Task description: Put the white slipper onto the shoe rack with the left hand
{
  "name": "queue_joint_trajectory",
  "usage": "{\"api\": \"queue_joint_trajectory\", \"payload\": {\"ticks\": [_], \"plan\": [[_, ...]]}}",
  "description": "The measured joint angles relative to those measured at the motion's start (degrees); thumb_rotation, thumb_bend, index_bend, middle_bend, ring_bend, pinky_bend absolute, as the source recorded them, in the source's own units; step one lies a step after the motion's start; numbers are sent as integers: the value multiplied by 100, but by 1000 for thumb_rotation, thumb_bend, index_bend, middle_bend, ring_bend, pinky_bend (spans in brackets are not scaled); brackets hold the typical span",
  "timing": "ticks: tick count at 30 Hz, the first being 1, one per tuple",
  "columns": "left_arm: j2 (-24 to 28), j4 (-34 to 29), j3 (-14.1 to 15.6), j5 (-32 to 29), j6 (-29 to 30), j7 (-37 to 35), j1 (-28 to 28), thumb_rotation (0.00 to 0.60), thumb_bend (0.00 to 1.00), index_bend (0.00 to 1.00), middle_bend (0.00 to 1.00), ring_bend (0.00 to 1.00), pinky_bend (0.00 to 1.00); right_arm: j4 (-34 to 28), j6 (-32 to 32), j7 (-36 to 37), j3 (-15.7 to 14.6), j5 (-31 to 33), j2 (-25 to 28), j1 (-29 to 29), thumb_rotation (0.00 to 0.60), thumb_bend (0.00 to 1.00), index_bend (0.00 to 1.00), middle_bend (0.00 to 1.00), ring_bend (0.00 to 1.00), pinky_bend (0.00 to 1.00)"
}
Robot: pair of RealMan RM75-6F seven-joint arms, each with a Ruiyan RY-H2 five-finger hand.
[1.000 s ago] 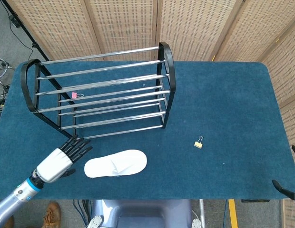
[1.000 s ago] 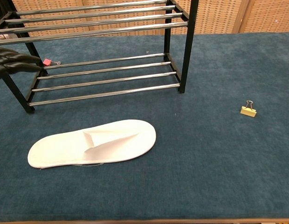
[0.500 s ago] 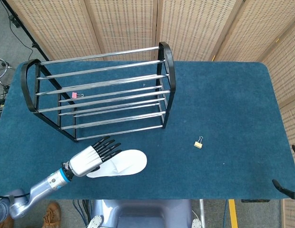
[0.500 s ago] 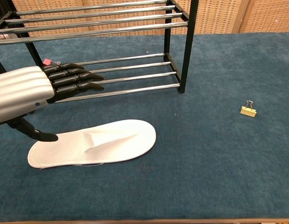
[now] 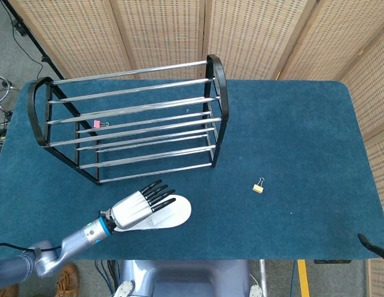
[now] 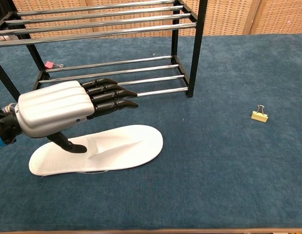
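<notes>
Left hand (image 6: 68,111) hovers with fingers spread over the flat white slipper (image 6: 122,148), holding nothing.

A staged test area: blue carpeted table (image 5: 291,136) fenced by woven folding screens (image 5: 254,37), cables on the floor

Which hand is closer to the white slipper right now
Left. The left hand hovers open just over the white slipper, thumb by its strap. The right hand is barely visible at the table's far right edge.
</notes>
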Motion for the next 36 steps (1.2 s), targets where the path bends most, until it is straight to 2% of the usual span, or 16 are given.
{"api": "queue_joint_trajectory", "payload": {"ticks": [8,11,16,21,24,29,36], "plan": [[-335,190,21,-83,-49,177,-195,600,237,17,0,23,199,-5,4,83,7,21,38,-10,600,0,0,0,0,0],[-442,273,36,-112,-41,230,-254,600,287,113,17,83,231,-4,9,114,9,26,51,-16,600,0,0,0,0,0],[-550,386,91,-113,54,289,-312,600,322,328,174,203,299,-7,19,148,10,24,65,-23,600,0,0,0,0,0],[-602,517,187,-37,273,237,-322,600,352,509,278,281,347,-7,18,177,11,30,75,-25,600,0,0,0,0,0],[-657,688,257,28,480,108,-325,600,370,562,331,321,367,-11,9,170,3,25,74,-23,600,0,0,0,0,0],[-797,1022,393,116,717,-24,-333,600,389,587,384,354,400,-18,12,145,-1,24,66,-22,600,0,0,0,0,0],[-940,1253,483,116,851,-111,-340,600,466,722,517,448,528,-19,6,153,0,30,71,-19,600,0,0,0,0,0]]}}
